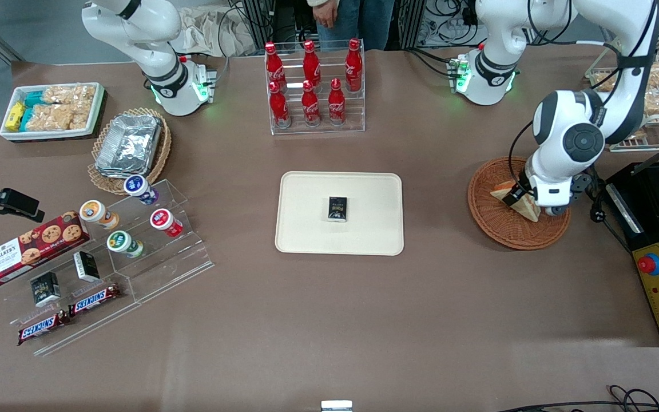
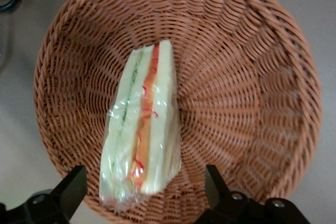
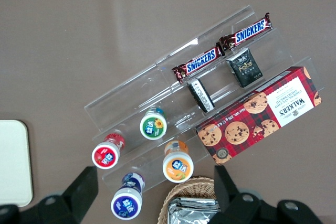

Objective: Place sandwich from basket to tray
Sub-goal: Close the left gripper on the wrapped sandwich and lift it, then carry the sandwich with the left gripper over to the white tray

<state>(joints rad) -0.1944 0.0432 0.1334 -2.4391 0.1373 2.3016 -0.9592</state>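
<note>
The sandwich (image 1: 531, 210), wrapped in clear film, lies in the reddish-brown wicker basket (image 1: 495, 226) at the working arm's end of the table. In the left wrist view the sandwich (image 2: 144, 129) lies on edge, showing its red, orange and green layers, with the basket (image 2: 247, 93) weave all round it. My left gripper (image 1: 527, 200) is low over the basket. It is open, with its black fingers (image 2: 71, 190) standing on either side of the sandwich's wide end (image 2: 144, 190) and not touching it. The cream-white tray (image 1: 306, 229) lies mid-table.
A small black box (image 1: 338, 208) lies on the tray. A clear rack of red cola bottles (image 1: 313, 86) stands farther from the front camera than the tray. A black machine with a red button (image 1: 650, 264) sits beside the basket. Snack racks (image 1: 95, 252) fill the parked arm's end.
</note>
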